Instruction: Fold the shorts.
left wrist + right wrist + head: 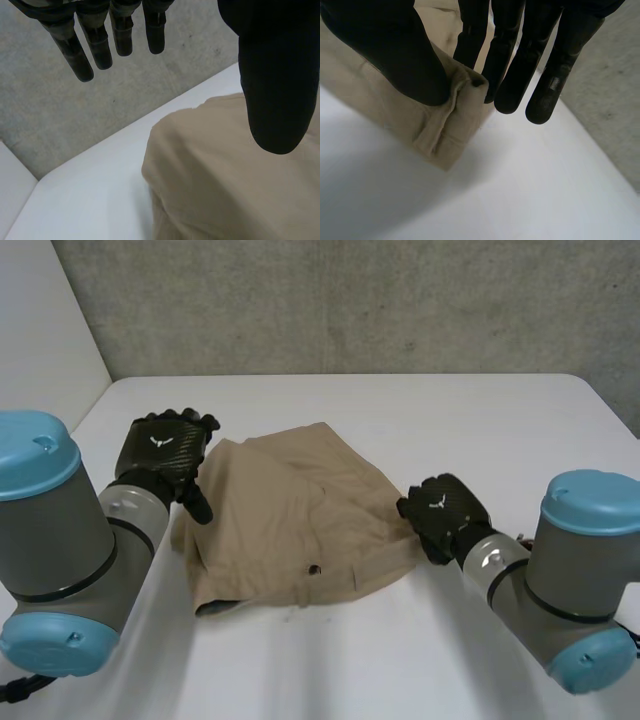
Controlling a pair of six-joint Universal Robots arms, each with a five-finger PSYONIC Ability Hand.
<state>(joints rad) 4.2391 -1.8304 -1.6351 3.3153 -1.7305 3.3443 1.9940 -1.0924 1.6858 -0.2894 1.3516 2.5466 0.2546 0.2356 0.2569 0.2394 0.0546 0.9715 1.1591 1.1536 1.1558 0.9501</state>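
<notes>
The tan shorts point(290, 525) lie in the middle of the white surface point(470, 410), with one part folded over. The left hand point(165, 452) hangs above the shorts' left edge. Its fingers point(100, 47) are straight and wide apart from the thumb, and it holds nothing. The right hand point(445, 512) is at the shorts' right edge, by a thick corner with a small dark dot point(478, 83). The hand covers part of that corner, and it holds the cloth. Each wrist view cuts off most of the shorts.
</notes>
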